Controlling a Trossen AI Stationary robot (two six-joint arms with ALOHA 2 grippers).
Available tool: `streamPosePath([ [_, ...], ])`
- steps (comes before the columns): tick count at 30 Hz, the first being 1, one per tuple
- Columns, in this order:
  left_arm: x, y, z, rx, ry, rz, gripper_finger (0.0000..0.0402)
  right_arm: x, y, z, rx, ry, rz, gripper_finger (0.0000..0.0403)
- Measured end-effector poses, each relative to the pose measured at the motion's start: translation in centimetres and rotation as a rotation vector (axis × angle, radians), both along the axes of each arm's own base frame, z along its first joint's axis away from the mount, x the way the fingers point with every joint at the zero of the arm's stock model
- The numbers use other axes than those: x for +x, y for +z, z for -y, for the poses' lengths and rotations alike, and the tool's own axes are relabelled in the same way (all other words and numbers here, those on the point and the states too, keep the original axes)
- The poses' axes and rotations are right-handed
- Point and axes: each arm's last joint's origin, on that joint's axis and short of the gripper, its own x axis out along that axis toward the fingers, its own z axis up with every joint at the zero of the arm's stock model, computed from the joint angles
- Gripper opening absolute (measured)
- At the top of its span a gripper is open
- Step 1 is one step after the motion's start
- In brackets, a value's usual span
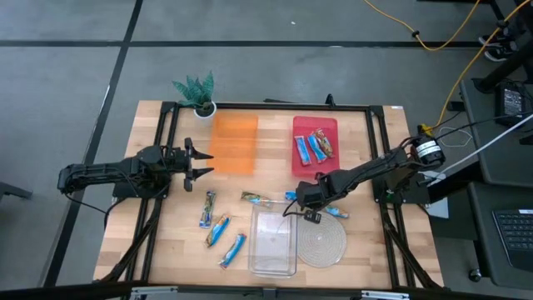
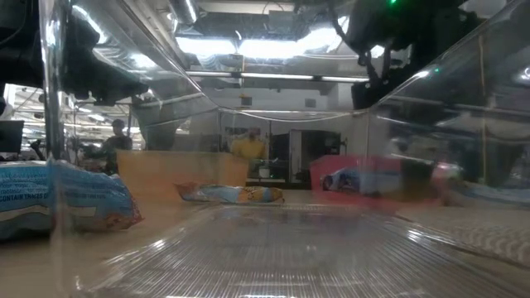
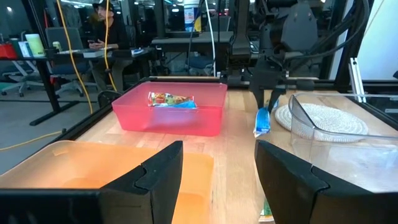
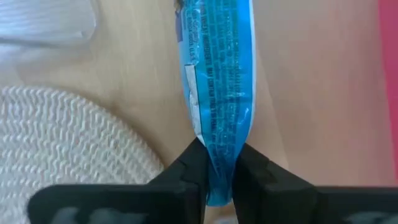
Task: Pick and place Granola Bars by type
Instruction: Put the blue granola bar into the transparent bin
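1. Right hand (image 4: 219, 177) clamped on one end of shiny blue wrapped granola bar (image 4: 217, 81); bar's long axis runs straight out from the fingers, just off the surface.
2. Bar sits btwn round woven mat (image 1: 322, 244) and red plastic tray (image 1: 315, 125); tray w/ other blue bars is near, path looks open.
3. Clear plastic tray (image 1: 273, 243) close beside; mind its rim.
4. Left hand (image 1: 198, 162) apart, idle by orange tray (image 1: 233, 142).

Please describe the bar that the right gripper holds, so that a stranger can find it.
Find the red plastic tray. Just in front of it, beside the round woven mat, the right gripper pinches a shiny blue wrapped bar by one end. No other bar is gripped.
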Motion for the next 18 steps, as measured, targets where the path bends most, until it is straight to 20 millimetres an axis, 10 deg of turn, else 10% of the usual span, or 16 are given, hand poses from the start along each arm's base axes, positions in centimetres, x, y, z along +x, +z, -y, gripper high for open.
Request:
streamPosePath([
  [18,0.0,0.0,0.0,0.000,0.000,0.000,0.0194,-1.3,7.5,-2.2,-0.129,-0.024,0.000,0.0048],
])
